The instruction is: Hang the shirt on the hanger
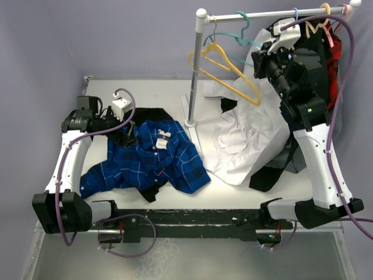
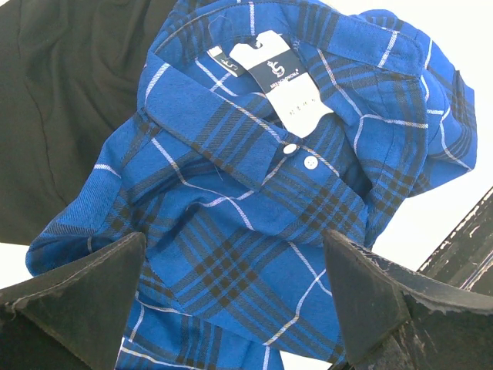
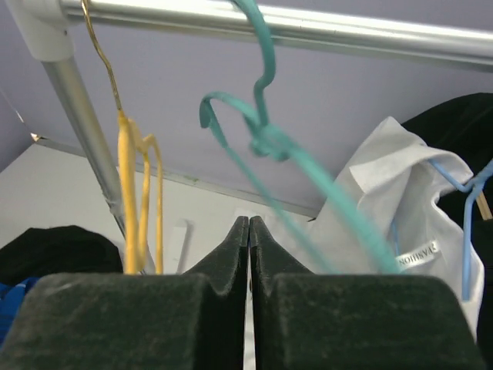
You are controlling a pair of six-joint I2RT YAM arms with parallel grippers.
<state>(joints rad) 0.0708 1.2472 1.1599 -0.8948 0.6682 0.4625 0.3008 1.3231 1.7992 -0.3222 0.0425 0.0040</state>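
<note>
On the table (image 1: 154,93): one shirt (image 1: 145,160) under spread left jaws; right jaws closed, empty, by one hanger (image 3: 266,142).

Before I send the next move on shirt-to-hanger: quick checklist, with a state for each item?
1. left gripper jaws open over the shirt: ok.
2. Shirt's neck label exposed and facing up: ok.
3. right gripper holding the hanger: not ok. The jaws are shut flush and nothing shows between them.
4. Hanger hooked on the rail: ok.
5. Shirt free of the black garment lying under it: cannot tell.
</note>
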